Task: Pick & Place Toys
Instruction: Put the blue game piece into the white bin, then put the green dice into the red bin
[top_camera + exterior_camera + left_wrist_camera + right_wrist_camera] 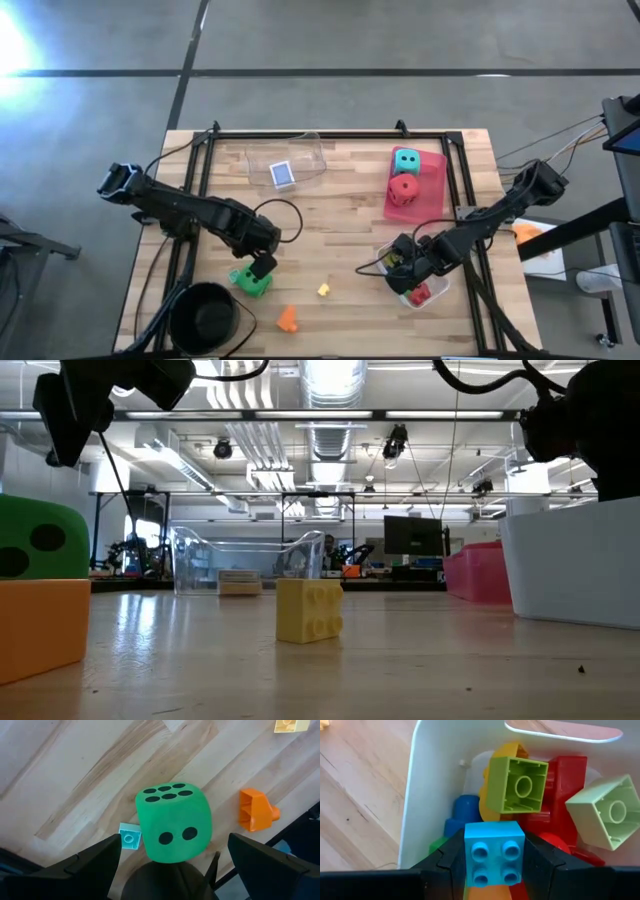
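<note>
- Your right gripper point(494, 865) is pinching a small teal plastic brick point(494, 852) between its two dark fingers, studs facing the wrist camera, directly above the white plastic tray point(437, 291).
- That white tray already holds a heap of bricks: pale green point(516, 785), red point(567, 775), blue point(465, 810) and a yellow-orange one point(510, 751) among them.
- To finish this step well, I judge you should keep the teal brick inside the tray's near wall point(432, 795), lower it close to the heap, and only then part the fingers, so it does not bounce off a tilted brick and out onto the wood.
- Your left gripper point(172, 870) hangs with its fingers spread wide over the green dotted foam die point(172, 820), well apart from the white tray, across the table from it; a second small teal brick point(130, 836) touches or nearly touches that die.
- Loose toys lie between the white tray and the green die: a yellow brick point(323, 290) and an orange piece point(287, 319).
- The pink tray point(435, 190), beyond the white tray, carries a teal die point(406, 161) and a red die point(404, 189).
- The surface is a pale wooden plank tabletop point(340, 230); a clear tray point(310, 155) on it holds the blue card box point(283, 174), and a black bowl point(203, 315) sits near the green die.
- Behind the table is a bright workshop hall with ceiling lights, ducts and monitors.
</note>
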Robot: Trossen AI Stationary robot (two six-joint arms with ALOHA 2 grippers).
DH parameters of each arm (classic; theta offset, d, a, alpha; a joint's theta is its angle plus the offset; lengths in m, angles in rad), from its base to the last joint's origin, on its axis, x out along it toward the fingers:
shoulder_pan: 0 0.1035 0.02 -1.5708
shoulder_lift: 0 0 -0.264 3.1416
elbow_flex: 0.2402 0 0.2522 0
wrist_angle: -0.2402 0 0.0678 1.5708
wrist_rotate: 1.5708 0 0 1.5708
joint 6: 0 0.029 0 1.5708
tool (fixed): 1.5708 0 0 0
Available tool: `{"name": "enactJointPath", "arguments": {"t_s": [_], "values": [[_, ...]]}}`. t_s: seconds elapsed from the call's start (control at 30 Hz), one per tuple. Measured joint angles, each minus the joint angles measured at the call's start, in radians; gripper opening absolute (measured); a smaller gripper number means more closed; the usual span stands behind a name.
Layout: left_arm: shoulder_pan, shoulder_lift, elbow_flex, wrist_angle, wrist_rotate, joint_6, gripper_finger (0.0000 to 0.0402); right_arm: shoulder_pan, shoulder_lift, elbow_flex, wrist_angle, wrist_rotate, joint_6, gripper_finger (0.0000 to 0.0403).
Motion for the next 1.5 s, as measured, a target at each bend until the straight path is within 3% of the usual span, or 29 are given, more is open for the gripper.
{"name": "enactJointPath", "arguments": {"t_s": [0.43, 0.7, 0.93, 1.5], "values": [[0.0, 0.0, -0.025, 0.009, 0.01, 0.007, 0.0371, 0.0, -0.024, 0.001, 0.006, -0.002, -0.031, 0.0136], [0.0, 0.0, -0.052, 0.026, 0.058, 0.011, 0.0371, 0.0, -0.025, 0.012, 0.004, -0.031, -0.049, 0.0268], [0.0, 0.0, -0.081, 0.086, 0.107, 0.012, 0.0371, 0.0, -0.025, 0.031, -0.005, -0.045, -0.053, 0.0322], [-0.044, -0.002, -0.26, 0.397, 0.146, -0.069, 0.0372, 0.0, -0.027, 0.221, -0.195, 0.028, -0.125, 0.0332]]}}
